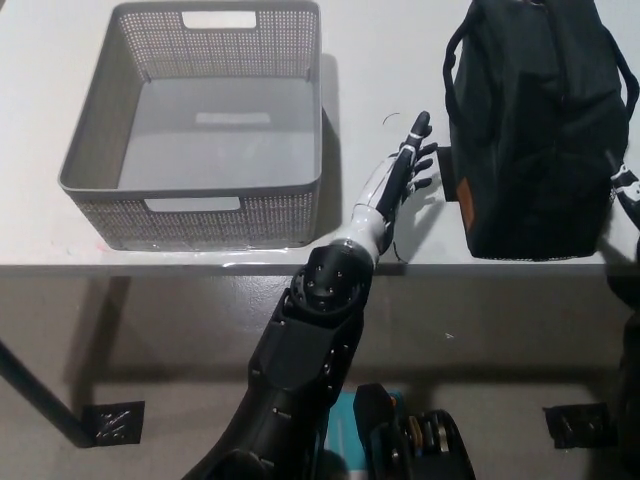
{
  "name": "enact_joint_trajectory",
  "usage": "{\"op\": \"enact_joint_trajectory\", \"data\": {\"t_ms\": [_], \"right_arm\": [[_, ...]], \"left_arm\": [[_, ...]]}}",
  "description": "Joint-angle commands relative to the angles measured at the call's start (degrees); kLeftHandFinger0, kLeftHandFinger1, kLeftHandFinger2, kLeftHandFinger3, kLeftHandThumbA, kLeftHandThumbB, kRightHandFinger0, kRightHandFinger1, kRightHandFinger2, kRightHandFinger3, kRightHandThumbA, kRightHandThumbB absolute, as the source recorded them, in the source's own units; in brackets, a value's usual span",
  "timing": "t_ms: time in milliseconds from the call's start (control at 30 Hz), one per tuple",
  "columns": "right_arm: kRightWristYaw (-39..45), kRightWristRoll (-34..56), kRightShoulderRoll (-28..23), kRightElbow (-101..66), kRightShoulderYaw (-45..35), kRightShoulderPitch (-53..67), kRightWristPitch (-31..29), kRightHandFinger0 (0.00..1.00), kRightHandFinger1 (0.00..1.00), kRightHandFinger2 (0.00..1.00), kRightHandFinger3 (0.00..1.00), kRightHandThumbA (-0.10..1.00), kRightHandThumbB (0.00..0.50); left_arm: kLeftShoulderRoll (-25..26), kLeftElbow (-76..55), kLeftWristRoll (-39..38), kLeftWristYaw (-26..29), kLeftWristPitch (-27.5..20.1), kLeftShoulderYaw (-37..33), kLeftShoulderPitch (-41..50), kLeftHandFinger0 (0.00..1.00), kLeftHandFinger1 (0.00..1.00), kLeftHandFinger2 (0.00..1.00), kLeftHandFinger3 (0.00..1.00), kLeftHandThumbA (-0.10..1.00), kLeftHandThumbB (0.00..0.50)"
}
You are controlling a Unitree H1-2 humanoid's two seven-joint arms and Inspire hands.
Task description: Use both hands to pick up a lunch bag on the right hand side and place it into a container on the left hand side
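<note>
A black lunch bag stands upright on the right part of the white table, its strap looping over the top. My white left hand hovers open just left of the bag's lower left side, fingers spread and pointing away, with a small gap to the bag. Only a sliver of my right hand shows at the picture's right edge, against the bag's right side. The grey perforated basket sits on the left of the table with nothing inside.
The white table ends at its front edge just below the basket and the bag. Below it are grey floor, a table leg at the lower left and tape marks.
</note>
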Motion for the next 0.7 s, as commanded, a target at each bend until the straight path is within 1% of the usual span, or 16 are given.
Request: {"op": "enact_joint_trajectory", "data": {"t_ms": [0,133,167,200,233,300,367,400,433,467,500,533,633,667], "right_arm": [[3.6,3.4,0.5,-0.9,0.7,-0.3,-0.6,1.0,1.0,1.0,1.0,1.0,0.196],[4.8,4.9,0.8,-0.7,1.0,-1.1,0.1,1.0,1.0,1.0,1.0,1.0,0.196],[4.9,5.1,1.0,-0.4,1.1,-1.6,0.3,1.0,1.0,1.0,1.0,1.0,0.201],[5.0,5.3,1.2,-0.4,1.2,-2.0,0.6,1.0,1.0,1.0,1.0,1.0,0.19],[4.9,5.3,1.2,-0.4,1.2,-2.3,0.7,1.0,1.0,1.0,1.0,1.0,0.192],[5.4,6.6,1.4,-0.1,1.0,-2.9,1.3,1.0,1.0,1.0,1.0,1.0,0.195],[5.6,7.4,1.7,1.1,0.8,-4.5,1.5,1.0,1.0,1.0,1.0,1.0,0.192],[5.6,7.4,1.9,2.1,0.8,-5.8,1.3,1.0,1.0,1.0,1.0,1.0,0.184],[5.9,7.4,1.9,4.0,1.0,-7.6,1.2,1.0,1.0,1.0,1.0,1.0,0.177],[6.0,7.4,1.8,3.8,1.0,-7.4,1.4,1.0,1.0,1.0,1.0,1.0,0.177],[6.2,7.5,1.9,5.2,1.1,-8.3,2.1,1.0,1.0,1.0,1.0,1.0,0.148],[6.6,7.8,1.9,6.5,1.3,-9.4,3.0,1.0,1.0,1.0,1.0,1.0,0.152],[6.9,8.3,2.3,9.7,1.4,-11.4,4.8,1.0,1.0,1.0,1.0,1.0,0.156],[7.4,8.9,3.0,12.1,1.2,-12.9,4.8,1.0,1.0,1.0,1.0,1.0,0.145]], "left_arm": [[-0.1,1.3,0.8,3.1,-2.5,0.2,-3.9,1.0,1.0,1.0,1.0,1.0,0.42],[0.2,0.9,1.7,3.7,-2.1,-0.6,-5.1,1.0,1.0,1.0,1.0,1.0,0.408],[0.4,0.5,1.7,3.6,-1.2,-0.6,-5.4,1.0,1.0,1.0,1.0,1.0,0.41],[0.3,0.9,1.6,3.6,-0.9,-0.6,-6.1,1.0,1.0,1.0,1.0,1.0,0.407],[0.4,1.3,1.7,3.6,-1.1,-0.8,-6.5,1.0,1.0,1.0,1.0,1.0,0.407],[0.1,1.7,2.3,3.9,-0.1,-1.3,-7.3,1.0,1.0,1.0,1.0,1.0,0.424],[0.2,4.4,2.4,4.4,-1.3,-1.4,-9.3,1.0,1.0,1.0,1.0,1.0,0.425],[0.7,5.4,2.3,4.3,-1.8,-1.2,-10.5,1.0,1.0,1.0,1.0,1.0,0.412],[0.9,7.5,2.3,4.6,-3.4,-1.1,-12.2,1.0,1.0,1.0,1.0,1.0,0.392],[0.8,7.4,2.3,4.8,-3.5,-1.1,-12.0,1.0,1.0,1.0,1.0,1.0,0.391],[0.4,8.7,2.0,5.2,-3.8,-0.7,-12.8,1.0,1.0,1.0,1.0,1.0,0.408],[0.1,9.7,1.9,5.6,-4.0,-0.6,-13.5,1.0,1.0,1.0,1.0,1.0,0.419],[-0.2,11.0,2.3,5.6,-5.5,-1.0,-14.3,1.0,1.0,1.0,1.0,1.0,0.414],[-0.5,11.9,2.4,5.6,-6.2,-1.2,-14.7,1.0,1.0,1.0,1.0,1.0,0.401]]}}
